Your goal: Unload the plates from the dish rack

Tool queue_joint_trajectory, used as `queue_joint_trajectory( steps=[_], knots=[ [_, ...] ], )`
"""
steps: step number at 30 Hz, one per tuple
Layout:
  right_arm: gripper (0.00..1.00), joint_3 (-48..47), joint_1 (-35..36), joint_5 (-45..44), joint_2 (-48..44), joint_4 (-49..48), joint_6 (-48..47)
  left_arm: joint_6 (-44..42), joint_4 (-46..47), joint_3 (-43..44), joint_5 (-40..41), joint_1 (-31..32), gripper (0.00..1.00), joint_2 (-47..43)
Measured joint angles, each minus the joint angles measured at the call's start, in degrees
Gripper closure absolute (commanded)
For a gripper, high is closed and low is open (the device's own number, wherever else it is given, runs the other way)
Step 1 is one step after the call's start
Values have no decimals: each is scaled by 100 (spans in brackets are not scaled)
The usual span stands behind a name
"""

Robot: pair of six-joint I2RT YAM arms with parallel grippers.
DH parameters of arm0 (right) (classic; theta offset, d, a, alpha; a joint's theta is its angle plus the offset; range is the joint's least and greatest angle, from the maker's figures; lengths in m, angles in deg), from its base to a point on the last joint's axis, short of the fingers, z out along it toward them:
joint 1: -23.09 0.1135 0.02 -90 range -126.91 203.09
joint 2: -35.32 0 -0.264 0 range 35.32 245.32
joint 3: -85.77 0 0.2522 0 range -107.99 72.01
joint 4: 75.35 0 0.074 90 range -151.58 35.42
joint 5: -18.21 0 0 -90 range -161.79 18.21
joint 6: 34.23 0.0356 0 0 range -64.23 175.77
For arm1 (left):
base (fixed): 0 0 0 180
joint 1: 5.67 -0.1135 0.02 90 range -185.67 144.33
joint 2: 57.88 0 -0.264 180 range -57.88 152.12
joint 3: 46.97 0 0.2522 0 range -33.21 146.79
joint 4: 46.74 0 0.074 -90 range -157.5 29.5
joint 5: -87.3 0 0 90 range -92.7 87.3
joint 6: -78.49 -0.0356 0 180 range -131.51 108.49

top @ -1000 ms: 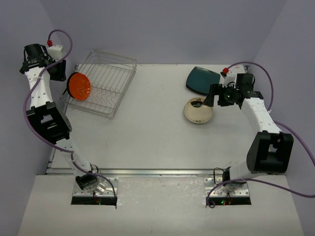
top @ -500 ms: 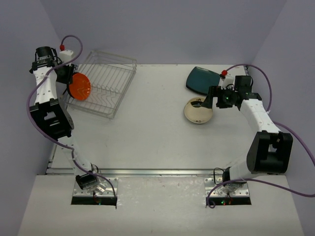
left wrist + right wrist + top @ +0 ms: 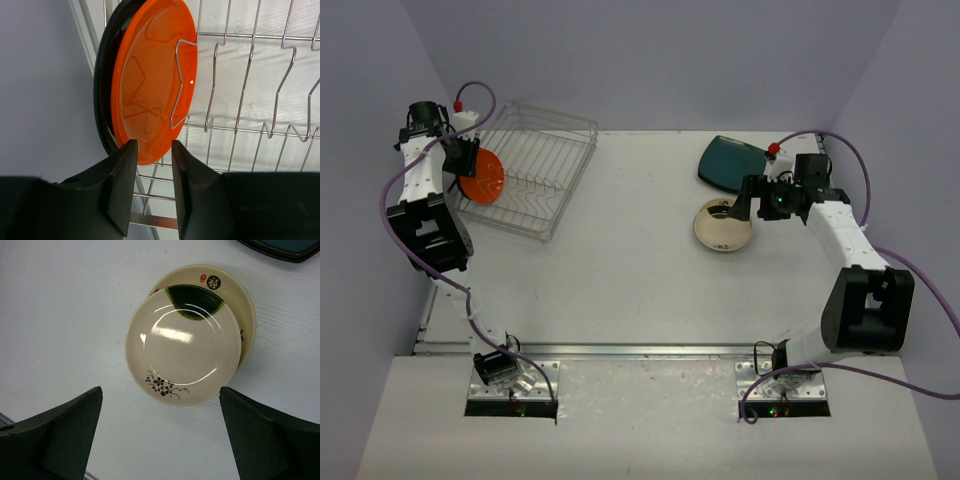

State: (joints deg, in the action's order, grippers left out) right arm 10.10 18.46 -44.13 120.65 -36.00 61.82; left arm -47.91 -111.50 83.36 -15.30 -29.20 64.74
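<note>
dish rack [image 3: 535, 175]: on table [image 3: 620, 270], 10 o'clock
upright plates [image 3: 480, 175]: in rack, 9 o'clock end
stacked plates [image 3: 722, 227]: table, 2 o'clock
square plate [image 3: 730, 163]: at their 12 o'clock

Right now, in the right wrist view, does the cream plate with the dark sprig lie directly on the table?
No, the sprig plate rests on a second cream plate, whose rim shows at its upper right.

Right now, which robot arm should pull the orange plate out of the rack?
Left. The left gripper is nearing the rim of the orange plate in the dish rack. The right gripper hangs open above the cream plates across the table.
</note>
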Motion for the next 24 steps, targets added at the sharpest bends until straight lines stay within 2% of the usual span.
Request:
queue_joint_trajectory(
  steps=[24],
  knots=[
    [1, 0, 26, 5, 100, 4, 7, 72, -70, 372, 70, 0, 70, 40]
  ],
)
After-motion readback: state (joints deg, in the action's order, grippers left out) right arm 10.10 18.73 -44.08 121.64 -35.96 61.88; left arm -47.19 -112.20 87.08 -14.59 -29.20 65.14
